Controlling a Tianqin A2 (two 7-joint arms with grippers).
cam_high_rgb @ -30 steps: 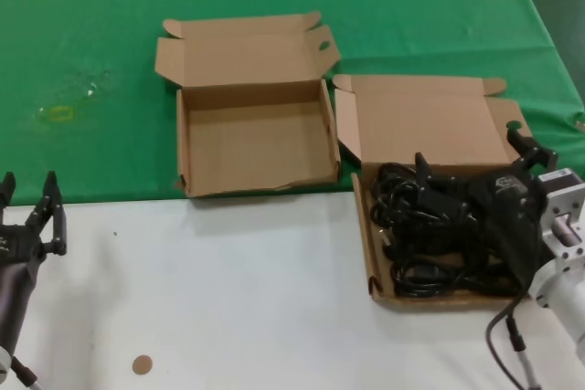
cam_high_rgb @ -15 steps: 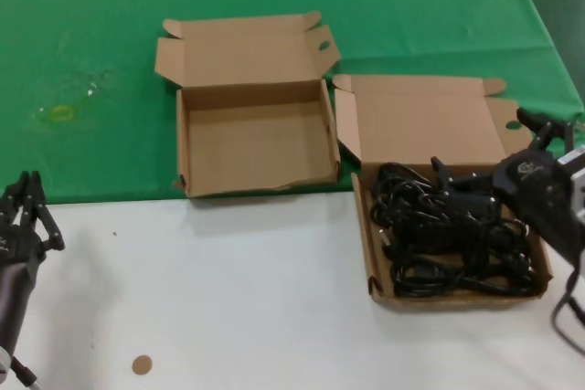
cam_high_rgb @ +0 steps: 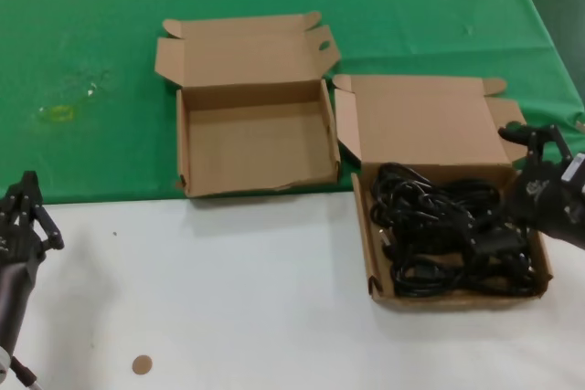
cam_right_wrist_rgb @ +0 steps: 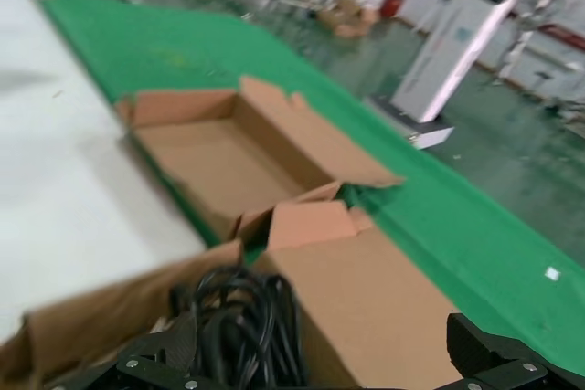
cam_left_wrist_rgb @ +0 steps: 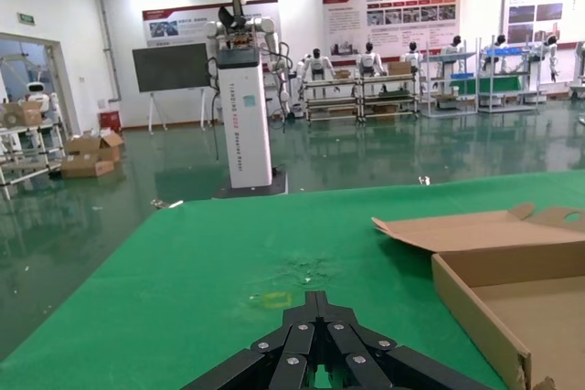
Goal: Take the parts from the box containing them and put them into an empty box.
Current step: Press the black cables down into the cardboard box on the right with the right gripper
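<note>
The box containing the parts sits open at the right and holds a tangle of black cables. The empty box lies open to its left, lid folded back. My right gripper is open at the right side of the cable box, one finger near the lid flap and one down by the cables. In the right wrist view the right gripper spreads wide over the cables, with the empty box beyond. My left gripper is shut and parked at the near left; it also shows in the left wrist view.
A green cloth covers the far half of the table and the near half is white. A small brown disc lies near the front edge. A yellowish smear marks the cloth at the left.
My right gripper has drawn back to the right, off the middle of the cables. My left gripper has gone from open to shut and stayed in place.
</note>
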